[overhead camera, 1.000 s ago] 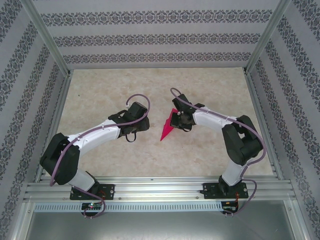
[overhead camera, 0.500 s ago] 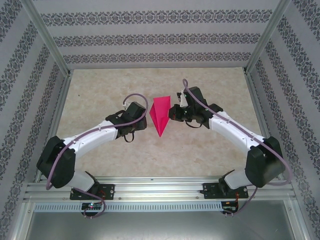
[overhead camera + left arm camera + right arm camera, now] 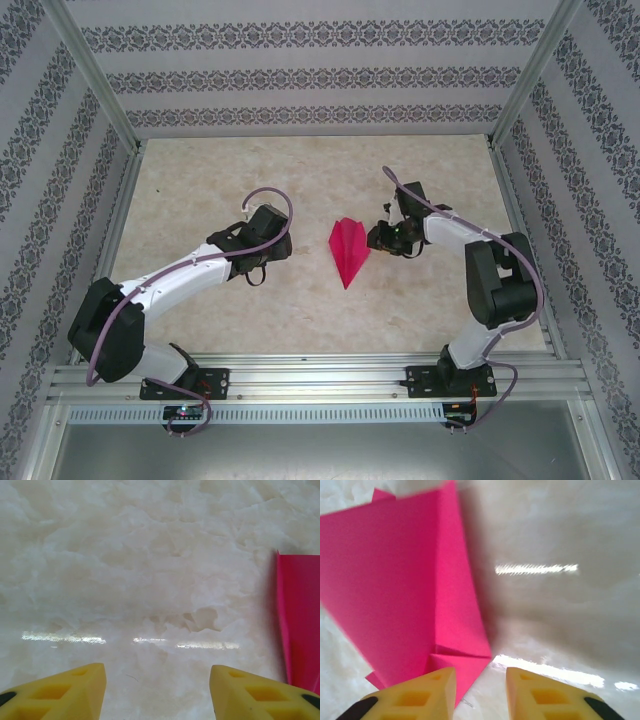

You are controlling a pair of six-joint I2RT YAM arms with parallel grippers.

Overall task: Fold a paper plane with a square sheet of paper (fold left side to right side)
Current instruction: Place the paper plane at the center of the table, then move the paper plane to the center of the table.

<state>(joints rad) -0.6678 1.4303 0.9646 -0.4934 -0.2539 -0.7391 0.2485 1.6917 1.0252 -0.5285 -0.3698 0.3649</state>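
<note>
Paper plane (image 3: pixel 348 250): bright magenta-pink paper folded into a narrow kite-shaped dart. It lies flat on the table between the two arms, with its sharp tip towards the arm bases and its blunter end away from them.
Paper surface: matte and smooth, with straight edges and a crease down the middle.
Table (image 3: pixel 200 180): pale beige with a cloudy, marbled pattern. It is glossy enough to carry bright streaks of reflected light.
Left pincer (image 3: pixel 157 672): yellow wedge-shaped fingers (image 3: pixel 65 692) spread wide with bare table between them. It is to the left of the plane and apart from it.
Right pincer (image 3: pixel 481 675): yellow fingers (image 3: pixel 545 695) a little apart and clamped on nothing. It is at the right side of the plane, with one folded corner just beside its left finger.
Top view: gives the plane's whole outline and its place between the white-and-black arms.
Left wrist view: gives one straight pink edge and a sharp corner at the right border.
Right wrist view: gives overlapping flaps, a small triangular fold near the fingers and a soft shadow on the table beside the paper.
</note>
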